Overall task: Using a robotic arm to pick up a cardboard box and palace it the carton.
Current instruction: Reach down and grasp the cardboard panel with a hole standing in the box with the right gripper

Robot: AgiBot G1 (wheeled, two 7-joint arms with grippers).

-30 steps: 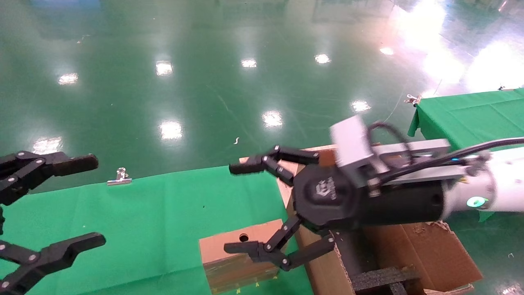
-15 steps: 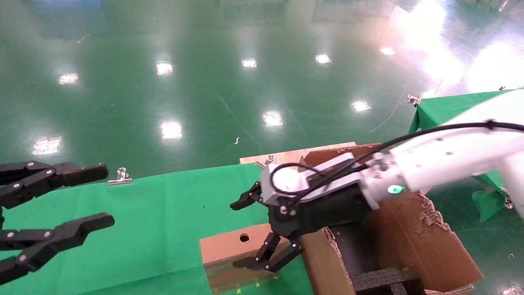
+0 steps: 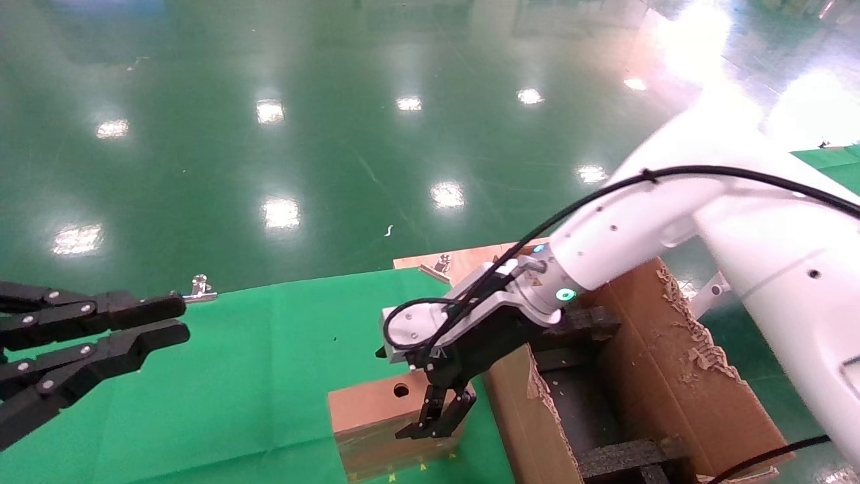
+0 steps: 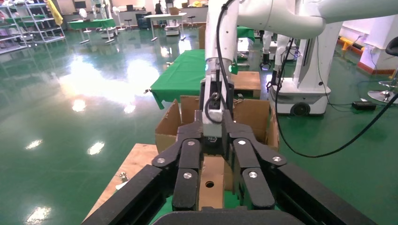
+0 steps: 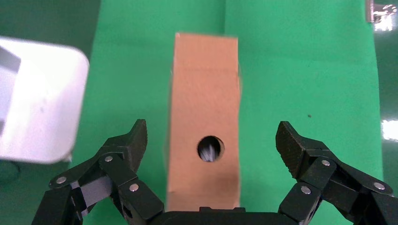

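Observation:
The small brown cardboard box (image 3: 376, 403) with a round hole lies on the green cloth at the front, right beside the carton (image 3: 672, 376). The robotic arm's right gripper (image 3: 430, 427) points down just over the box's carton-side end. In the right wrist view this gripper (image 5: 213, 136) is wide open, one finger (image 5: 131, 145) on each side of the box (image 5: 204, 93), not touching it. The left gripper (image 3: 180, 319) hovers at the far left, empty, fingers drawn nearly together. It faces the box (image 4: 211, 183) and the carton (image 4: 253, 115).
The green-clothed table (image 3: 269, 363) reaches left of the box. Black foam inserts (image 3: 625, 454) sit inside the carton. A wooden board (image 3: 470, 259) lies behind it, a metal clip (image 3: 198, 289) holds the cloth's far edge, and another green table (image 3: 833, 158) stands far right.
The right arm swung from level to pointing down and dropped over the box. The left gripper's fingers went from wide open to nearly together.

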